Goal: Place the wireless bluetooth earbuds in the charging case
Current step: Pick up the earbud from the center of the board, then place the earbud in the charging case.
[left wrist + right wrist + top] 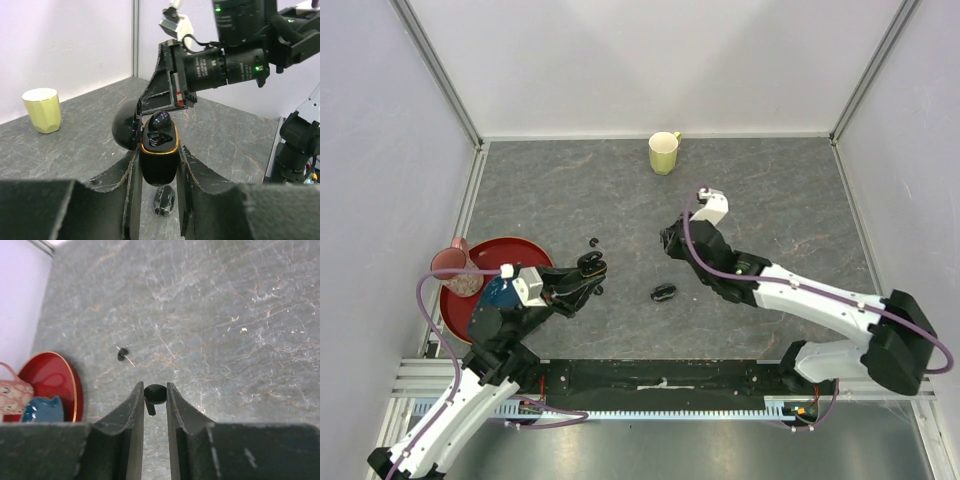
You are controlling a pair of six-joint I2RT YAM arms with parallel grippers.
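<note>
Step in hand: carrying one bud across and seating it. The right gripper (155,391) pinches an earbud (155,394) between its fingertips, with the round black body in the pads and the short stem pointing away from the wrist camera. The left gripper (158,167) is clamped on the charging case (159,162), a smooth black pebble held upright. Its lid (125,131) is hinged back to the left, and the orange-rimmed mouth faces up toward the right arm. Bring the bud over the mouth and turn the wrist until the stem lines up with its socket. Lower slowly and release only when the body sits flush; a firm left grip prevents the case from rocking. A glossy dome at the mouth may be a bud already seated — the left wrist view does not settle it — so aim for the free socket. A second earbud (594,242) lies loose on the table (770,190) just beyond the case, and a second case (664,292) lies between the arms.
</note>
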